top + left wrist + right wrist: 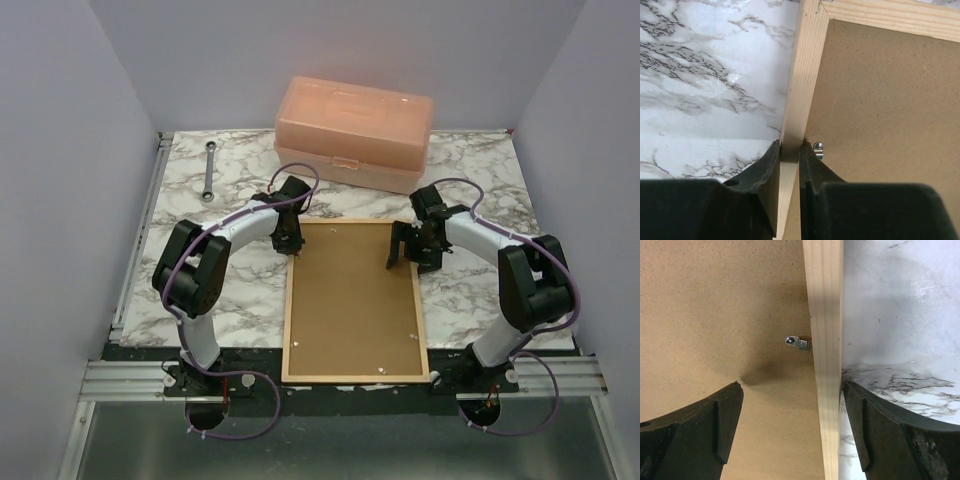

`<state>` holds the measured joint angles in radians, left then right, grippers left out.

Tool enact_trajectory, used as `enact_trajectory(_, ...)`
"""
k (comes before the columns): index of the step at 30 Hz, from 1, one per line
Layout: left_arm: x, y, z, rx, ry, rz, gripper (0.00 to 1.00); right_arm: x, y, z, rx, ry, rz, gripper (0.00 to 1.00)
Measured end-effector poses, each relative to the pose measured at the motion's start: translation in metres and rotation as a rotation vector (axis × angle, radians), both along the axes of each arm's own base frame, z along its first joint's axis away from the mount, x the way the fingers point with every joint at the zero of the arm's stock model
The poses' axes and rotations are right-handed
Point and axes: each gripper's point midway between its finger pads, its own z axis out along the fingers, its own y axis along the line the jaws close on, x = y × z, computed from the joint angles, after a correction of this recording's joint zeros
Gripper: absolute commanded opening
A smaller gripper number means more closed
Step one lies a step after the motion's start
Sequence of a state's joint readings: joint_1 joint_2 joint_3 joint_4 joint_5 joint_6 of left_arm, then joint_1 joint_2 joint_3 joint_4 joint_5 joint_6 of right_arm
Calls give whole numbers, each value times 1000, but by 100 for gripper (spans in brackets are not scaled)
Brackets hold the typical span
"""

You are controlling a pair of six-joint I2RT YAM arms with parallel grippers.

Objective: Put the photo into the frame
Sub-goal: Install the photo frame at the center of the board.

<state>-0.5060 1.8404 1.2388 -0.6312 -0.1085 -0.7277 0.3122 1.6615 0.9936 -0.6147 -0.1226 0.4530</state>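
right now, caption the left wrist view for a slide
Left pincer grips a rail of the thin light-wood picture frame, beside a small metal clip on the brown fibreboard backing panel.

We see a white marble-patterned table (470,190). A peach plastic box (355,130) sits on it at the far edge and a wrench (210,172) near the far left corner. The frame (287,310) lies flat in the middle, filled by a brown backing panel (350,300).
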Motion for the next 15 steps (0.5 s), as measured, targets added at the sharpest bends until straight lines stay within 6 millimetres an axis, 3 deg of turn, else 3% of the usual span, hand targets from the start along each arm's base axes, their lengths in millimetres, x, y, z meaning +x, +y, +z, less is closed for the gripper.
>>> enact_trajectory(5, 0, 0, 0, -1, -6, -13, 0, 0, 0, 0, 0, 0, 0, 90)
enact_trajectory(10, -1, 0, 1, -9, -24, -21, 46, 0, 0, 1, 0, -2, 0, 90)
enact_trajectory(15, -6, 1, 9, -29, -35, -8, 60, 0, 0, 1, 0, -3, 0, 90)
